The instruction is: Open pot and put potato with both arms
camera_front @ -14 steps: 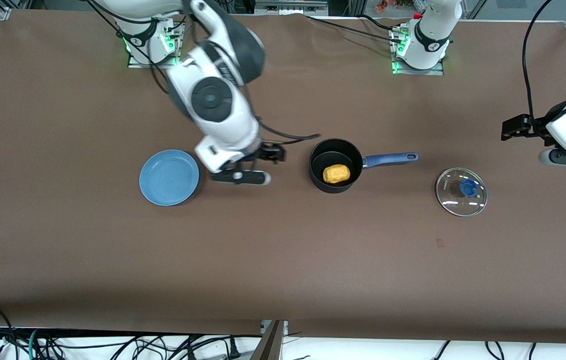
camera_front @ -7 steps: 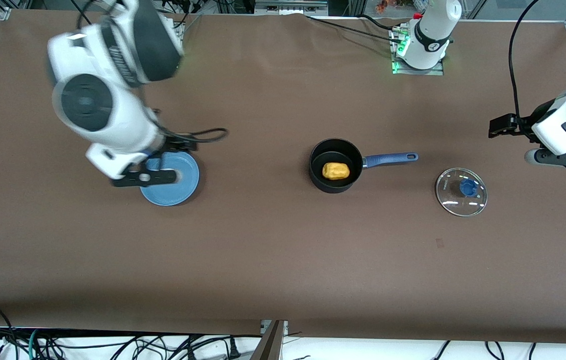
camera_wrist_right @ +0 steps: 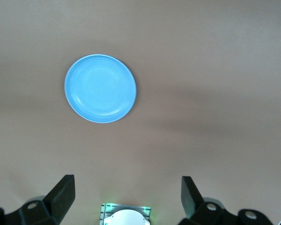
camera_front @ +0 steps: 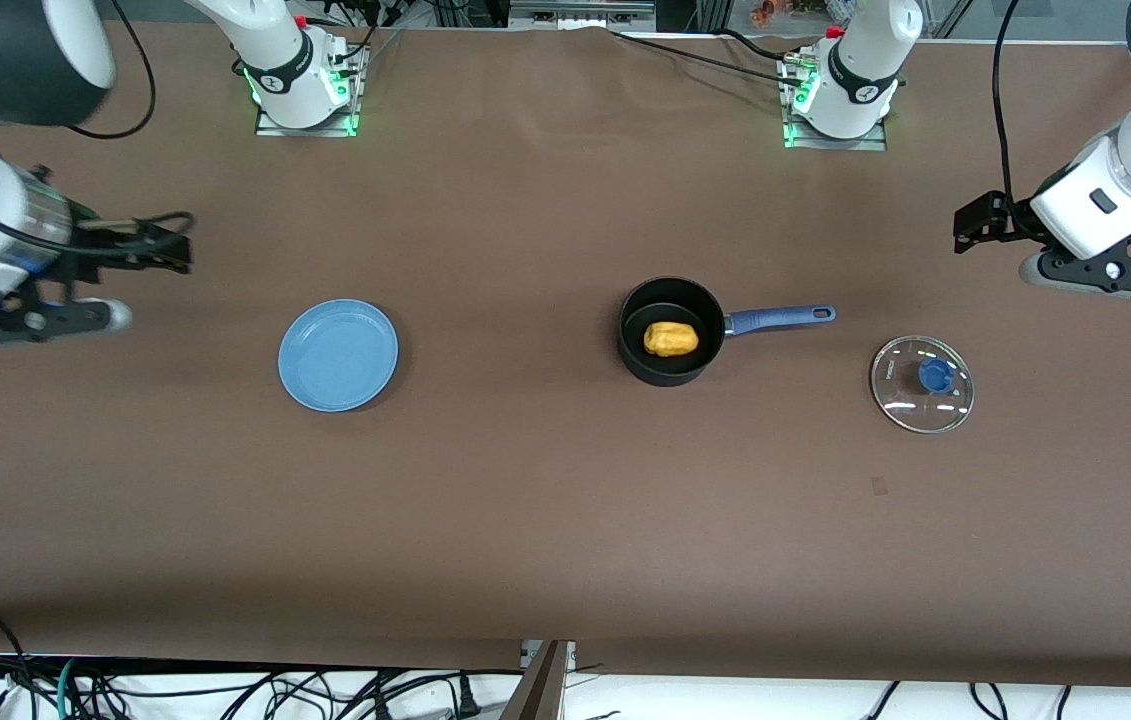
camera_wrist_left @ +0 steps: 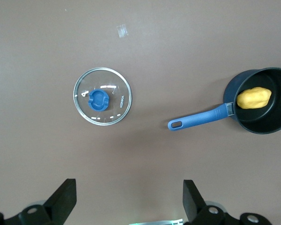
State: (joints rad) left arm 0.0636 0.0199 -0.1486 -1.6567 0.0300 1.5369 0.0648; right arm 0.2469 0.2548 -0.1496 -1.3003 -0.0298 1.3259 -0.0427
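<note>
The black pot (camera_front: 637,352) with its blue handle (camera_front: 780,318) stands uncovered mid-table, and the yellow-orange potato (camera_front: 670,339) lies inside it. The glass lid (camera_front: 922,400) with its blue knob lies flat on the table toward the left arm's end. My left gripper (camera_front: 1100,275) hangs open and empty in the air near the lid. Its wrist view shows the lid (camera_wrist_left: 116,96), the pot (camera_wrist_left: 260,127) and the potato (camera_wrist_left: 254,97) under the open left gripper (camera_wrist_left: 126,206). My right gripper (camera_front: 35,320) is open and empty, up over the right arm's end of the table; it also shows in the right wrist view (camera_wrist_right: 126,201).
A flat light-blue plate (camera_front: 338,354) lies toward the right arm's end, also in the right wrist view (camera_wrist_right: 100,88). A small scrap (camera_front: 879,486) lies nearer the front camera than the lid. The arm bases (camera_front: 303,85) stand along the table's edge farthest from the front camera.
My right arm has swung from beside the pot, over the plate, out to its end of the table. My left gripper has drifted a little toward the bases. Pot, potato and lid have not moved.
</note>
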